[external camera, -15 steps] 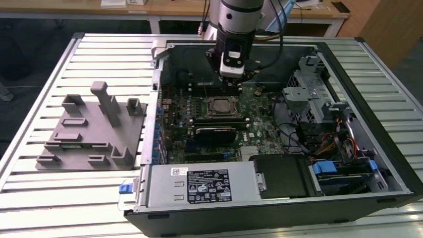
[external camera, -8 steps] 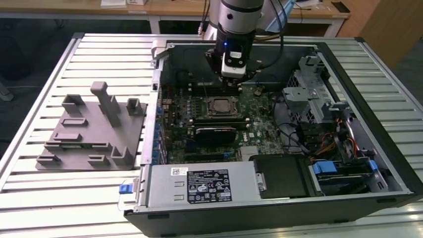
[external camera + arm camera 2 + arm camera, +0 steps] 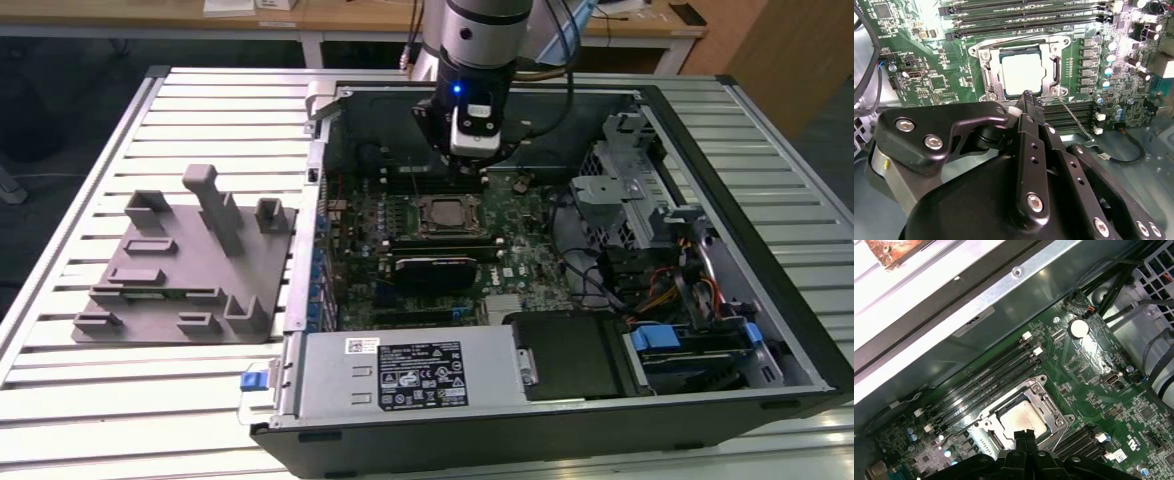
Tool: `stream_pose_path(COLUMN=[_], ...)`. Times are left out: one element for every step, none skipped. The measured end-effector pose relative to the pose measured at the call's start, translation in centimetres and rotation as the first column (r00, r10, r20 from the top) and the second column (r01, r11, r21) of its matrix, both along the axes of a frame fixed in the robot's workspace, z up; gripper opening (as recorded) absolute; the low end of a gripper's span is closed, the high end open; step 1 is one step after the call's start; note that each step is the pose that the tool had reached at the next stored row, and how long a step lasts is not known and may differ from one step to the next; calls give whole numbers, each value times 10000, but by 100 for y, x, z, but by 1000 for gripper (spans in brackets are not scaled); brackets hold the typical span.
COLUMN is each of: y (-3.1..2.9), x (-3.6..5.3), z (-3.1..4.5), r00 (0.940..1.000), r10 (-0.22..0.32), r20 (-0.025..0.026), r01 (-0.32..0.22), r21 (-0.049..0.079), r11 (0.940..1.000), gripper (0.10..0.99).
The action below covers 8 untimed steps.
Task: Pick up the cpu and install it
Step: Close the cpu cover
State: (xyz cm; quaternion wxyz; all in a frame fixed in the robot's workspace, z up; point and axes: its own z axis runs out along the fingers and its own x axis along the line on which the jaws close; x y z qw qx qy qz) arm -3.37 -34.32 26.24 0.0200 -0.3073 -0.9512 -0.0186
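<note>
The cpu [image 3: 1023, 71], a shiny silver square, lies flat inside the black-framed motherboard socket [image 3: 985, 70], whose metal frame surrounds it. It also shows as a pale square cpu [image 3: 1022, 418] in the first wrist view and as a small bright square cpu [image 3: 445, 213] in the exterior view. My gripper [image 3: 1028, 98] hangs above the motherboard just beside the socket, its two black fingers pressed together with nothing between them. From the exterior view the gripper [image 3: 467, 160] sits a little behind the socket, clear of the chip.
The open computer case [image 3: 747, 130] holds memory slots [image 3: 999, 371], a drive cage [image 3: 627, 180], cables [image 3: 667, 290] and a power supply [image 3: 400, 375]. A grey plastic fixture block [image 3: 187, 260] stands on the slatted table at the exterior view's left.
</note>
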Motion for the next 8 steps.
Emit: stream_pose_path(y=[0, 0, 0, 0, 0, 0, 0, 0], x=[0, 0, 0, 0, 0, 0, 0, 0], z=[0, 0, 0, 0, 0, 0, 0, 0], r00=[10000, 9999, 9999, 9998, 9996, 9995, 9993, 9991], r10=[51, 102, 154, 204, 271, 321, 377, 427], r20=[0, 0, 0, 0, 0, 0, 0, 0], r01=[-51, -102, -154, -204, -271, -321, -377, -427], r21=[0, 0, 0, 0, 0, 0, 0, 0], r11=[10000, 9999, 9999, 9998, 9996, 9995, 9993, 9991], gripper=[106, 106, 106, 106, 106, 106, 106, 106])
